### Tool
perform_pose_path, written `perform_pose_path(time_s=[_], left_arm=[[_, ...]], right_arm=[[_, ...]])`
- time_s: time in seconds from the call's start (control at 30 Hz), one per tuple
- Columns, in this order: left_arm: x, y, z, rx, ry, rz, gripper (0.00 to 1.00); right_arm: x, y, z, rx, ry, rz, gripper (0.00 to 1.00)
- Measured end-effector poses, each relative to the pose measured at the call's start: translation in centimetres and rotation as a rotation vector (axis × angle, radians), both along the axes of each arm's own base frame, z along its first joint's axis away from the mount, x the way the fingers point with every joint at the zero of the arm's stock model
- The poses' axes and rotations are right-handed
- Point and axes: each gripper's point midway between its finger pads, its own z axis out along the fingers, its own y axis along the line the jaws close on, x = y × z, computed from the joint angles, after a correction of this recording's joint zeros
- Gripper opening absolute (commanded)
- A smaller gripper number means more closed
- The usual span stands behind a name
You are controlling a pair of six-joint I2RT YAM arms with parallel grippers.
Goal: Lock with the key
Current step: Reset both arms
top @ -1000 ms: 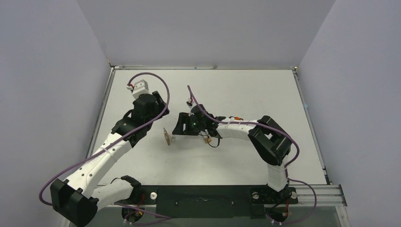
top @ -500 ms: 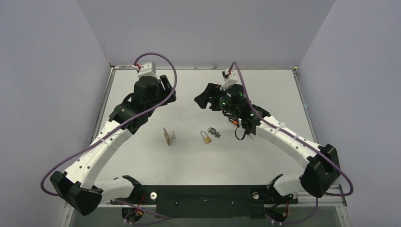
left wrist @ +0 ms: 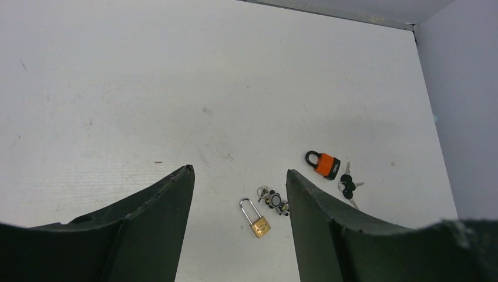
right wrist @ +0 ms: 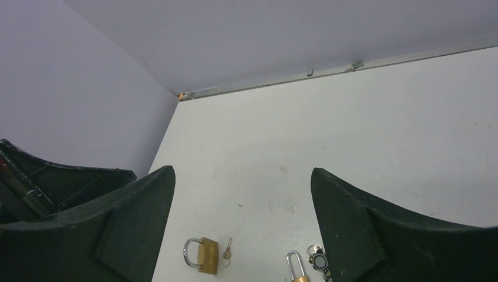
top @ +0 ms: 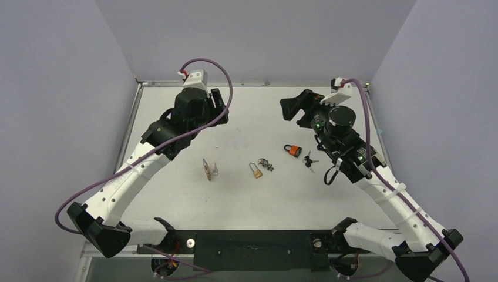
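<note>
Three padlocks lie on the white table. A short brass padlock (top: 206,168) (right wrist: 201,255) has a small key (top: 215,171) (right wrist: 227,249) beside it. A long-shackle brass padlock (top: 256,170) (left wrist: 256,218) lies next to keys on a black fob (top: 267,164) (left wrist: 273,200). An orange padlock (top: 293,150) (left wrist: 323,164) lies next to black-headed keys (top: 309,160) (left wrist: 347,187). My left gripper (top: 219,109) (left wrist: 239,170) is open and empty, raised at the back left. My right gripper (top: 296,106) (right wrist: 243,169) is open and empty, raised at the back right.
Grey walls enclose the table on three sides, with a metal rail (top: 252,84) along the far edge. The left arm (right wrist: 35,182) shows at the left of the right wrist view. The arm bases sit on a black plate (top: 252,242) at the near edge.
Both arms have lifted and swung toward the back. The right arm has moved from the table's centre to the right, uncovering both the orange and long-shackle padlocks and their keys.
</note>
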Motion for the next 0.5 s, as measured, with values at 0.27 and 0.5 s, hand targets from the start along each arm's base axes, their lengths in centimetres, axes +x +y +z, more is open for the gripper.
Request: perform_pose_path(time_s=[0.27,0.5], left_arm=[[-0.2,0.1,-0.3,0.021,0.008,-0.010,0.57],[-0.3,0.2,-0.5,0.030,0.016,-0.011,0.57]], right_arm=[[-0.4,-1.6,1.1,0.004,-0.030,-0.053,0.81],[-0.4,-1.7,0.8,-0.009,-0.025,-0.055,0.81]])
